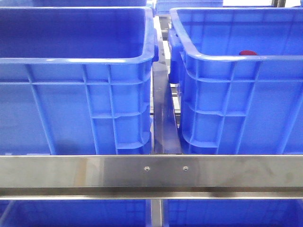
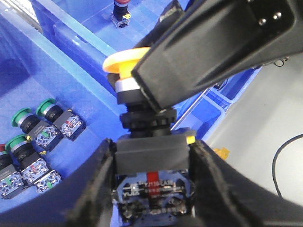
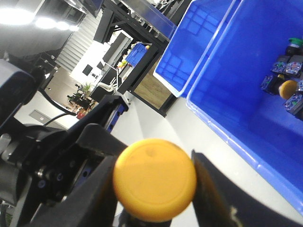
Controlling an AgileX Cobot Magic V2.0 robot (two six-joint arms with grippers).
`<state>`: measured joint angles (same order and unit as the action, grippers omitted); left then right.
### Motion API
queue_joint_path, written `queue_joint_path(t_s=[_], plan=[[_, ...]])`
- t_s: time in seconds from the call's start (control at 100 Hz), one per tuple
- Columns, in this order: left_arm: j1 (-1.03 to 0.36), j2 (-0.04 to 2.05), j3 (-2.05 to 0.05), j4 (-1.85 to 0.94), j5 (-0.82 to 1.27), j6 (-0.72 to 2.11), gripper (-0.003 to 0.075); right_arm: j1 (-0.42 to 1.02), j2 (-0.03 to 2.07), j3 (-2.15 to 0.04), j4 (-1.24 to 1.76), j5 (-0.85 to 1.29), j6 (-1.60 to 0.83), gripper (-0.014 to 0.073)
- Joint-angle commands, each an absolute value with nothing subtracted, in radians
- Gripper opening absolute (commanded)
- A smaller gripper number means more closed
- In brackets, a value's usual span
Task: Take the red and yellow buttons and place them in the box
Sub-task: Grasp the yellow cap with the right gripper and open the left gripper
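blue crates fill the front view; a red button (image 1: 247,52) peeks over the near rim of the right-hand box (image 1: 236,94), no arms showing. in the left wrist view the left gripper (image 2: 152,156) clamps a yellow button (image 2: 124,65) by its black body. in the right wrist view the right gripper (image 3: 154,182) pinches that yellow cap too, a handover likely underway; placing remains.
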<state>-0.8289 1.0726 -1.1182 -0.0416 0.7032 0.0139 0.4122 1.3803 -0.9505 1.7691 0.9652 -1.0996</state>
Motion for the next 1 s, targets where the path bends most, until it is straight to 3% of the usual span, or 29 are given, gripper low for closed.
queue_joint_path(t_s=[0.0,0.06,0.16,0.52,0.99], plan=[[-0.837,1.055,-1.145,-0.048,0.644,0.012,0.0340,0.413,1.350,-0.989,1.918,1.030,-1.106,0.0164],[-0.837,1.055,-1.145,-0.048,0.644,0.012,0.0442,0.413,1.350,-0.989,1.918,1.025,-1.106,0.0164],[-0.837,1.055,-1.145,-0.048,0.648,0.012,0.0519,0.408,1.348,-0.989,1.918,1.011,-1.127,0.0164],[-0.837,0.985,-1.143,0.070,0.676,-0.102,0.0517,0.402,1.337,-0.996,1.919,0.925,-1.188,0.0164],[-0.837,0.804,-1.016,0.582,0.840,-0.535,0.0517,0.187,1.288,-1.029,1.918,0.958,-1.214,0.0164]])
